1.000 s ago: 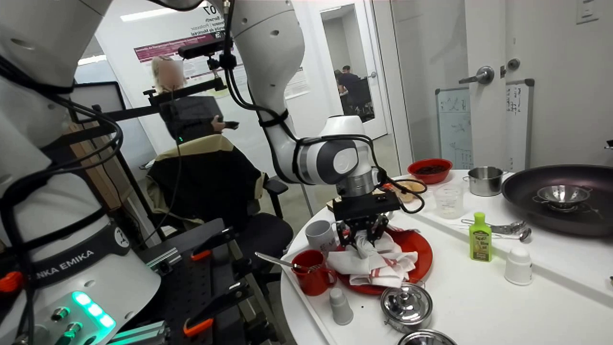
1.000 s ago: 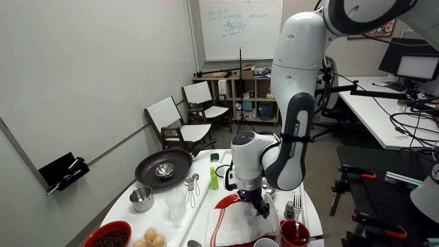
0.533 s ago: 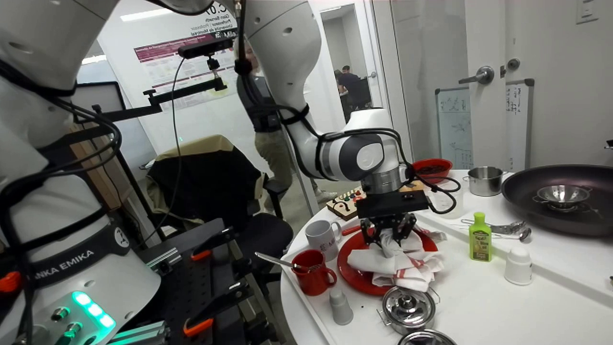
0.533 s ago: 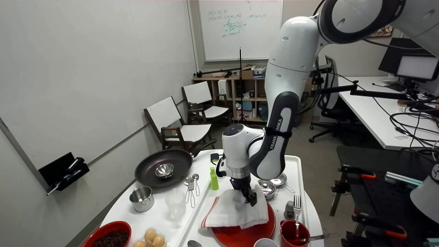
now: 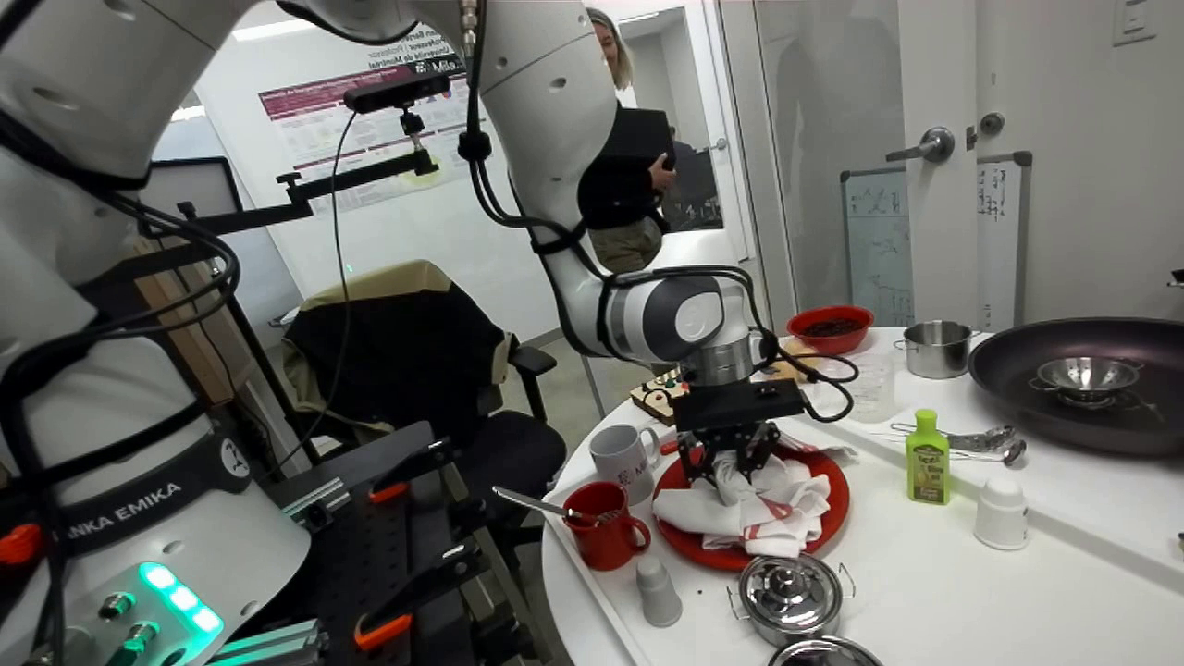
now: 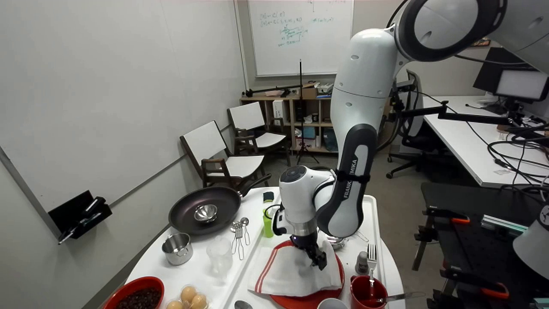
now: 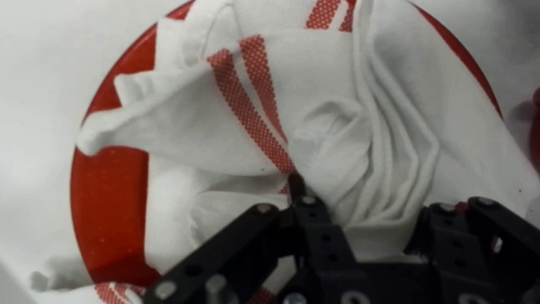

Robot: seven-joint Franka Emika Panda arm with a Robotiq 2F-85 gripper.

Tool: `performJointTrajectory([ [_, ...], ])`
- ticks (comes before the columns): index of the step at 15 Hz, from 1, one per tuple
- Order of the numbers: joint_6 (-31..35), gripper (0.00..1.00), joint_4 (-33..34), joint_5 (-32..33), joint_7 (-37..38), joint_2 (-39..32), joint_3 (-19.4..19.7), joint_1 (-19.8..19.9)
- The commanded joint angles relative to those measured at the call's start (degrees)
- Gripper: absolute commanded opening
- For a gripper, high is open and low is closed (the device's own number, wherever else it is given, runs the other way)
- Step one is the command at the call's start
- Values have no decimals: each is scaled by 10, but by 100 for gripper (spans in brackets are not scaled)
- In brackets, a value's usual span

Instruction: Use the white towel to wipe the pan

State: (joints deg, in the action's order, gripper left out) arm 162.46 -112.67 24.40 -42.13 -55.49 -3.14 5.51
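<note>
Steel pot [image 5: 789, 601] stands up front in an exterior view, just beside the red plate [image 5: 680, 538]; white tray [image 5: 971, 601] spreads toward four o'clock. Over the plate, the tool [image 5: 731, 470] clamps the white towel [image 5: 740, 513], which overhangs the edge. The pan [image 5: 1031, 416] sits well apart at two o'clock, by the edge of the bench [image 5: 1101, 490].

White arm [image 6: 362, 73], perhaps taped cables [image 5: 474, 106]

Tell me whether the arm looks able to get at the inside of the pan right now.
Likely, but only partly: the gripper holding the white towel should clear the green bottle and utensils if raised over them, yet the steel colander sitting in the pan covers part of its inside.
</note>
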Motion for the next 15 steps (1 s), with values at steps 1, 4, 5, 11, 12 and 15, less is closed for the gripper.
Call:
performJointTrajectory([
  [1, 23, 6, -36, 20, -10, 9, 5, -20],
  [4, 31, 6, -45, 25, -13, 9, 7, -28],
  [5, 31, 6, -43, 24, -12, 9, 7, -29],
  [11, 7, 6, 30, -21, 4, 3, 8, 20],
  [12, 1, 6, 46, -31, 5, 2, 8, 35],
  [15, -13, 6, 81, -53, 8, -3, 6, 63],
])
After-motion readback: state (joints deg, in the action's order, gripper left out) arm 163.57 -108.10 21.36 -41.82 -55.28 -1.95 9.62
